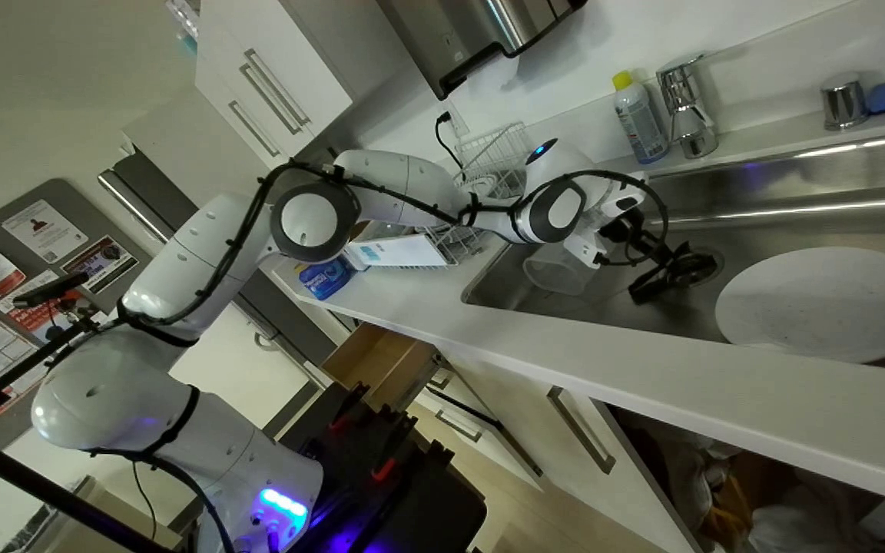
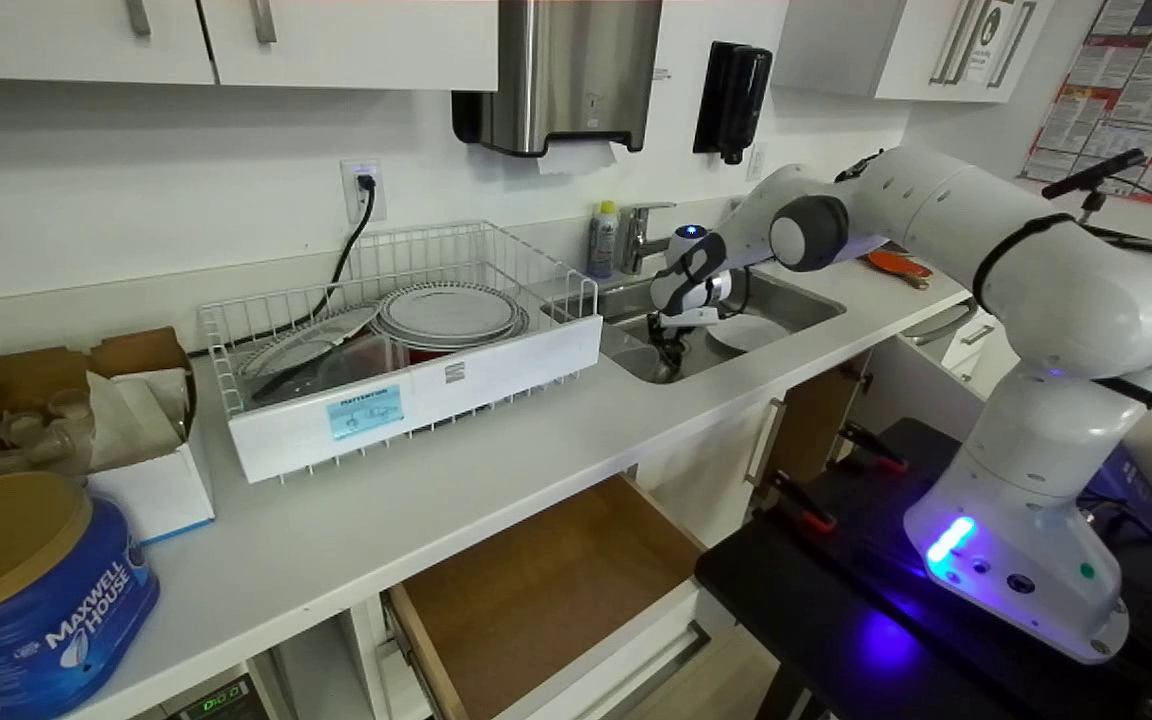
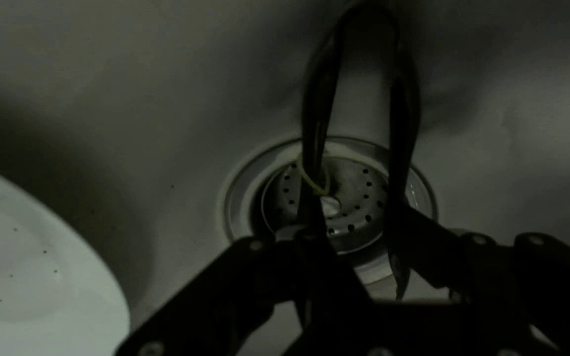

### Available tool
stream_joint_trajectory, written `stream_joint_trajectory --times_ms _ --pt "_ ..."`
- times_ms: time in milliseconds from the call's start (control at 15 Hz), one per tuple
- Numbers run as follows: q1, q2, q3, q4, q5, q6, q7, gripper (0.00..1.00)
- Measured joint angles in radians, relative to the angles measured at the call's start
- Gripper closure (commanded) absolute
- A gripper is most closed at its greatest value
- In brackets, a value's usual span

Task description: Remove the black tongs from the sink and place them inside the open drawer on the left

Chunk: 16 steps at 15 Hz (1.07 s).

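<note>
Black tongs in the sink, over the drain strainer. End effector: fingers a narrow gap apart, one at each tong arm; can't tell if gripping. Poor pad contact could let tongs slip on lifting; yellowish loop at one arm (around or behind, unclear) may snag. White plate at 3 o'clock, clear plastic tub at 9: easy to bump. Open drawer, 7 o'clock from sink in an exterior view, below desk; low carry could clip the edge.

Shiny metal sink, wooden drawer, smooth plate
</note>
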Motion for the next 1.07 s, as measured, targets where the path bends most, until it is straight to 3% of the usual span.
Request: stream_joint_trajectory --times_ms 200,333,1000,1067 --pt "-0.002 -0.015 0.007 0.0 0.0 0.0 -0.001 0.06" --pt "-0.009 -0.029 0.019 0.0 0.001 0.0 -0.002 0.0" --pt "-0.079 -0.031 0.148 0.001 0.04 -0.066 -0.083 0.01" --pt "-0.082 -0.028 0.15 0.002 0.043 -0.074 -0.086 0.26"
